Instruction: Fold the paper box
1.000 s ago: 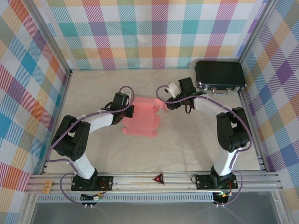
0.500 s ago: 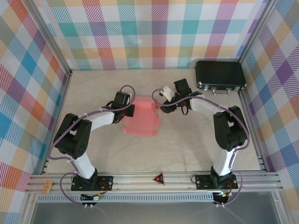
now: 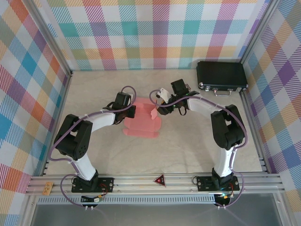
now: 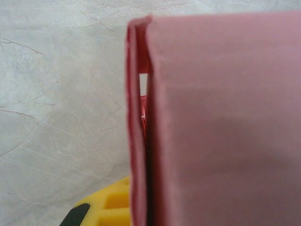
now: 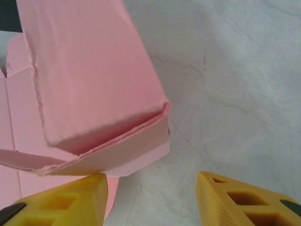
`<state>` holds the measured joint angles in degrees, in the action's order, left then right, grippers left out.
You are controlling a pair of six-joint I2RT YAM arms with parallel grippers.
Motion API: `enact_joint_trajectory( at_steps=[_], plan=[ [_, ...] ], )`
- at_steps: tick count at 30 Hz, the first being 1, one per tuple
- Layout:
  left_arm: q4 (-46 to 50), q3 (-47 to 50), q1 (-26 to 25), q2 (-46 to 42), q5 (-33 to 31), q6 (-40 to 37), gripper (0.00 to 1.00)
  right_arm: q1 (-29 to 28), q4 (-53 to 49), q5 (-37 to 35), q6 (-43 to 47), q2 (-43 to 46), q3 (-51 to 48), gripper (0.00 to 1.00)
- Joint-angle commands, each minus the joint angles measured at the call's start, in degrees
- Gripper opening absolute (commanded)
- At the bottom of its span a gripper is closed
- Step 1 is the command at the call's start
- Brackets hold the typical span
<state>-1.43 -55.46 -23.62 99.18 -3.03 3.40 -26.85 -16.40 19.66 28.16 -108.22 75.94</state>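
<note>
Looking down from the top camera, you have the salmon-pink thin cardboard box [image 3: 141, 126] lying partly folded near the middle of the pale marbled surface [image 3: 188, 146], between your two arms. Your left claw [image 3: 131, 113] sits at the box's left edge. Your right claw [image 3: 158, 109] sits at its right edge, where a small pink flap stands up from the sheet.

On your left wrist camera the box [image 4: 225, 117] is right against the lens. A doubled upright panel runs down the picture, its thin edge facing you, with a narrow slit between the layers. One yellow finger [image 4: 106, 207] shows at the bottom, just beside that panel on its left; the other finger is hidden behind the card. The left claw is pressed together, pinching that panel.

On your right wrist camera the two yellow fingers [image 5: 70, 200] are spread apart with bare surface between them, so the right claw [image 5: 153, 178] grips nothing. A raised, folded part of the box [image 5: 89, 80] hangs above the left finger, its corner reaching toward the gap. You cannot tell whether card and finger touch.

A black hard case [image 3: 222, 76] lies in the far right corner, well apart from the box.
</note>
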Motion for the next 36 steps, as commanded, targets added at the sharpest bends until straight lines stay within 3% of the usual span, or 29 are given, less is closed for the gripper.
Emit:
enact_joint_trajectory(
  at_steps=[1, 17, 27, 36],
  plan=[
    [0.72, -1.97, -0.64, 0.67, 1.16, 0.29, 0.0, -0.74, -1.59, 3.54, 1.08, -0.85, 2.01, 0.52],
    [1.5, -2.63, -0.63, 1.03, 0.78, 0.29, 0.0, -2.15, -7.02, 5.82, 3.08, -3.09, 5.29, 0.54],
    [2.48, -3.09, -0.6, 1.22, -0.59, 0.14, 0.0, -2.33, -9.86, 6.82, 3.23, -3.75, 6.1, 0.35],
    [2.83, -2.83, -0.58, 1.11, -1.15, 0.06, 0.0, -2.34, -10.27, 8.39, 5.01, -4.2, 6.5, 0.35]
  ],
)
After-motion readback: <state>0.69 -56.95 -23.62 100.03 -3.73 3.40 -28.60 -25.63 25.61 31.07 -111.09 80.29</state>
